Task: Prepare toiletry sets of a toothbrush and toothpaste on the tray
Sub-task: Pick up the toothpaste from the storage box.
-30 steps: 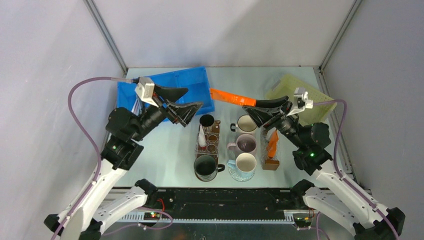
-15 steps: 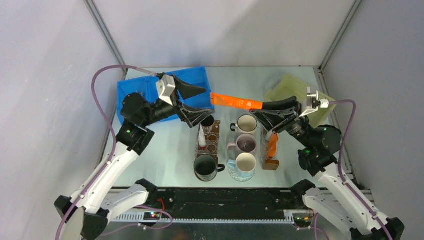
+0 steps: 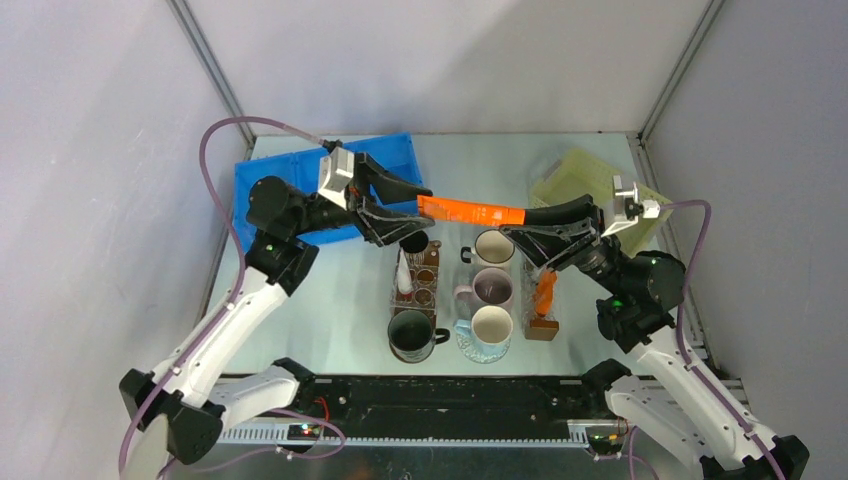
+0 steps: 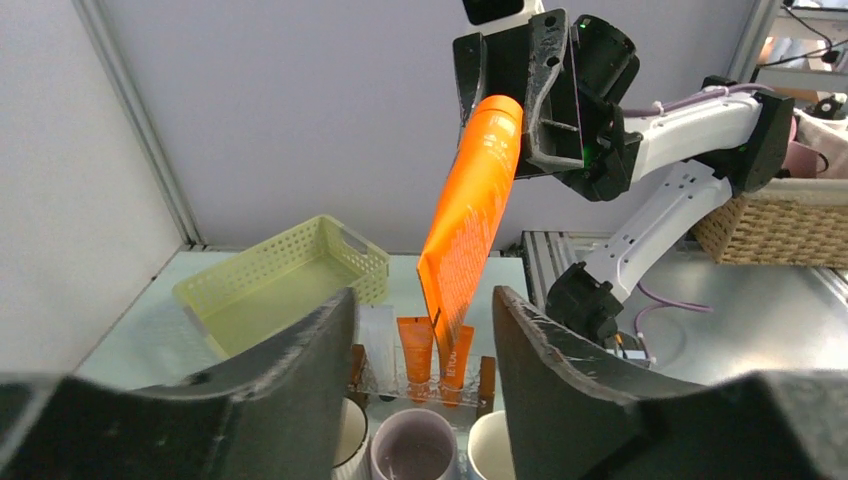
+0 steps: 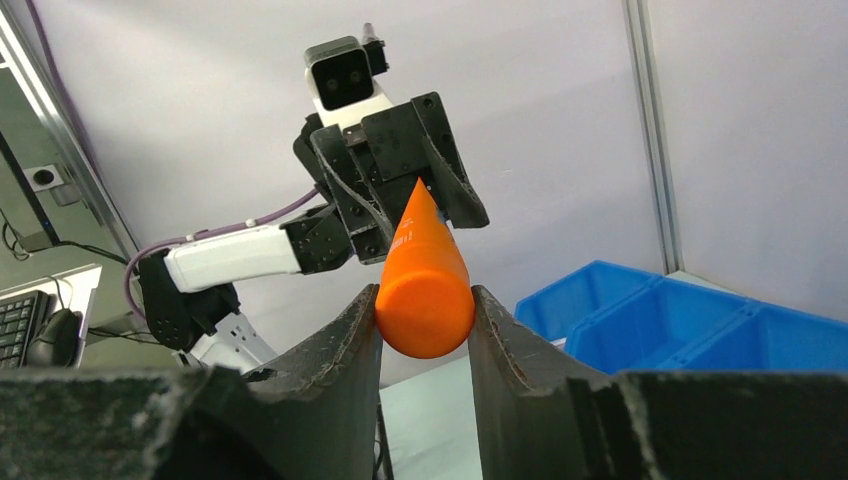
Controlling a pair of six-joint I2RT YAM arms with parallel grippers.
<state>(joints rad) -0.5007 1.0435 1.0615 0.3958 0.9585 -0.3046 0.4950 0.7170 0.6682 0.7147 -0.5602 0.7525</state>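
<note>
The blue bin (image 3: 290, 170) sat behind my left arm. Over the mugs (image 3: 490, 285) the orange toothpaste (image 3: 470, 211) hung level in the air — my right gripper (image 3: 515, 222) was clamped on its round end. My left gripper (image 3: 428, 207) stood open around the flat end — fingers (image 4: 290, 380) either side, clear of it.

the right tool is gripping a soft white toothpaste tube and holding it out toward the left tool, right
No: the soft toothpaste tube is orange, not white; the right wrist view shows it. The right tool does grip it, holding it toward the left tool.
</note>
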